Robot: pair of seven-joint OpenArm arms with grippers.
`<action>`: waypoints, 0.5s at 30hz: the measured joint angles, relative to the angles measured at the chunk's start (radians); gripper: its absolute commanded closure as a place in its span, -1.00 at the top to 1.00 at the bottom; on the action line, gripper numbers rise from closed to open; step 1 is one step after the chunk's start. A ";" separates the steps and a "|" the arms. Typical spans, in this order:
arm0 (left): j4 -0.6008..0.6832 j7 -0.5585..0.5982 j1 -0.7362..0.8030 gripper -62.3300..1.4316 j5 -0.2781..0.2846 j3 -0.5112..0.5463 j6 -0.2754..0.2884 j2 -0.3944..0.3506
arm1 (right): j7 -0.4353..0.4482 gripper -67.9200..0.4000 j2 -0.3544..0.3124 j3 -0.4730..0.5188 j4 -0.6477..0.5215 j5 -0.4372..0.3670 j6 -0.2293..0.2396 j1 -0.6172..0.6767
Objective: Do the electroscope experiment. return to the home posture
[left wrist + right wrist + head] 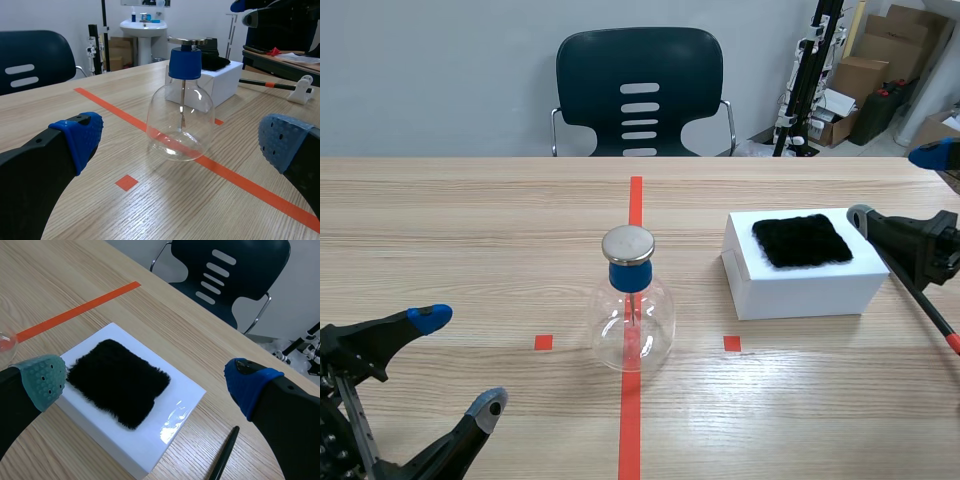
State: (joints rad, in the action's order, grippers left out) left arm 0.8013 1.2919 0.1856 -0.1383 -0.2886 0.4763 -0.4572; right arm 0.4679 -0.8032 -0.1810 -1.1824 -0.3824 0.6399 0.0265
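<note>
Electroscope dead centre, nobody holding it!
It stands upright on the red tape line. Left gripper sits at its 8 o'clock, fingers spread, empty. At 3 o'clock, the box carries the fur. At 2 o'clock the right gripper hovers, fingers spread, over the rod.

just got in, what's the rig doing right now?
Nothing is being held at the moment. The left gripper and the right gripper are both open, low at their own sides of the table. The electroscope stands alone on the centre tape line. The fur lies on top of the white box, under the right gripper, and a black rod rests on a white stand beside the box. It looks like a home posture or close to it.
</note>
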 measured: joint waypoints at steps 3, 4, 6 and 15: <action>0.000 0.000 0.000 1.00 0.000 0.000 0.000 0.000 | 0.003 1.00 0.000 0.000 0.000 0.000 -0.003 0.002; 0.000 0.000 0.000 1.00 0.000 0.000 0.000 0.000 | 0.003 1.00 0.000 0.000 0.000 -0.001 -0.003 0.002; 0.000 0.000 0.000 1.00 0.000 0.000 0.000 0.000 | 0.003 1.00 0.000 0.000 0.000 -0.001 -0.003 0.002; 0.000 -0.006 0.000 1.00 0.000 0.000 0.003 0.000 | 0.003 1.00 0.000 0.000 0.000 -0.002 -0.003 0.002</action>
State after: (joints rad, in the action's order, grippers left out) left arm 0.8013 1.2861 0.1856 -0.1379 -0.2886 0.4797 -0.4572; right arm 0.4709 -0.8032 -0.1810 -1.1820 -0.3847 0.6365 0.0284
